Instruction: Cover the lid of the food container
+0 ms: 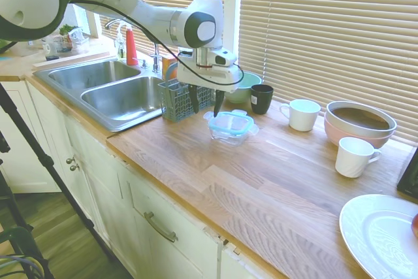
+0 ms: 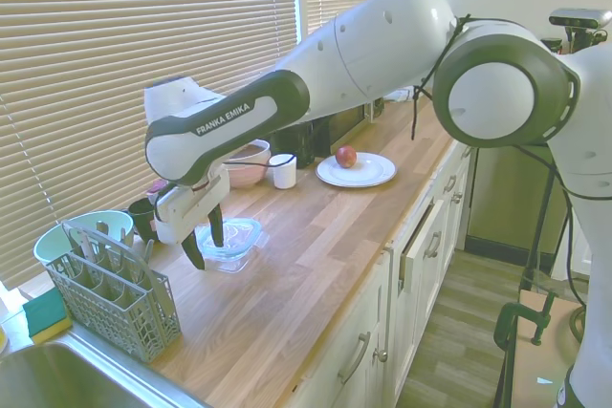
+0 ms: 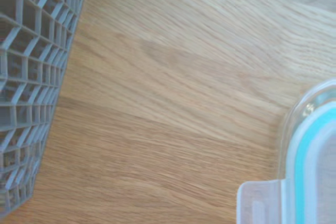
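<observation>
Two fingers spread, nothing held: end effector [image 1: 206, 102] hanging empty just beside lid [image 1: 230, 122], between it and grey basket [image 1: 185, 98]. Lid resting on container [image 1: 230, 134] on worktop [image 1: 261, 181], teal seal down, snap tabs apparently unlatched. Probably parked aside after placing, or lined up to press. Seating uncertain.

Bright window backlight, overexposed, soft wrist view
</observation>
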Controlling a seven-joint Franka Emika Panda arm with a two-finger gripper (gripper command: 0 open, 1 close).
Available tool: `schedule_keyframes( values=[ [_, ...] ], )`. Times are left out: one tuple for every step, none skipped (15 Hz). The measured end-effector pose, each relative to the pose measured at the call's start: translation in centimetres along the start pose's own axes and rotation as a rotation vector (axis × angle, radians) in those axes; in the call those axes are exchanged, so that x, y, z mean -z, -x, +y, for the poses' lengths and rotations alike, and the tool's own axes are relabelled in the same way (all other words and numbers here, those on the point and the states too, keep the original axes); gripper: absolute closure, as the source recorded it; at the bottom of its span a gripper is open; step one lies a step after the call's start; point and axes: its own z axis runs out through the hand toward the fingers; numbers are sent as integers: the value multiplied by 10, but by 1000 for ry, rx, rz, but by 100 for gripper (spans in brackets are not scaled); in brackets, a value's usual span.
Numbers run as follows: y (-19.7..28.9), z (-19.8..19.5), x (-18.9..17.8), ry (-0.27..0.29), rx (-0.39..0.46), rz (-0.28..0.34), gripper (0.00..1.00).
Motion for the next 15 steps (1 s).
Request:
schedule_keyframes(
  values=[
    [0, 3, 8, -10, -1, 5, 0],
    [3, 8, 17, -22, -2, 11, 0],
    [7, 14, 27, -34, -3, 19, 0],
    [14, 23, 38, -44, -3, 27, 0],
    [21, 34, 48, -54, -5, 36, 0],
    [29, 47, 58, -61, -11, 42, 0],
    [36, 65, 68, -67, -17, 44, 0],
    [42, 84, 75, -73, -24, 46, 0],
    [47, 106, 78, -81, -32, 44, 0],
    [50, 130, 74, -92, -41, 38, 0],
    [55, 152, 66, -99, -48, 21, 0],
    [60, 173, 55, -106, -52, 4, 0],
    [67, 191, 44, -111, -54, -8, 0],
    [77, 206, 33, -114, -55, -17, 0],
    [89, 218, 23, -116, -56, -22, 0]
  ],
)
